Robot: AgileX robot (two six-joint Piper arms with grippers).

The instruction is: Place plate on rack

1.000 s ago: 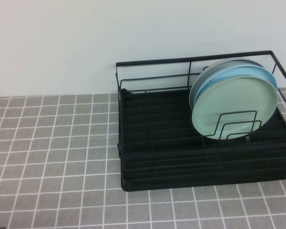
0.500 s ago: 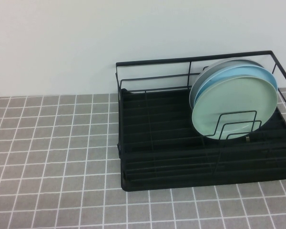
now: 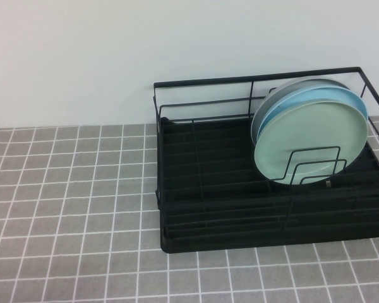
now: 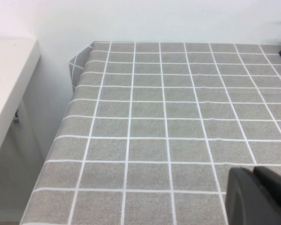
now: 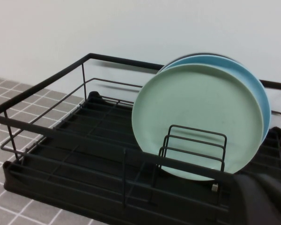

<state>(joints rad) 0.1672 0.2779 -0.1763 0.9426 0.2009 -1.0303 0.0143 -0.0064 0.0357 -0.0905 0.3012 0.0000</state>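
The pale mint-green plate (image 3: pixel 309 142) stands upright in the black wire rack (image 3: pixel 202 196), at its right end, leaning behind low wire dividers. It also shows in the right wrist view (image 5: pixel 196 117), inside the rack (image 5: pixel 61 136). No gripper touches it. My left gripper (image 4: pixel 254 174) is shut and empty, low over the bare tiled cloth at the table's left side, far from the rack. My right gripper (image 5: pixel 262 187) is shut and empty, outside the rack's near rail, in front of the plate. Neither gripper shows in the high view.
A light blue plate (image 3: pixel 319 98) stands right behind the mint one, with another pale plate's rim (image 3: pixel 297 84) behind that. The rack's left half holds nothing. The grey tiled cloth (image 3: pixel 69 189) covers the table; its left edge (image 4: pixel 68 117) drops off beside a white counter (image 4: pixel 9 84).
A small dark piece at the bottom left corner of the high view one second ago is gone. Plates and rack have not moved.
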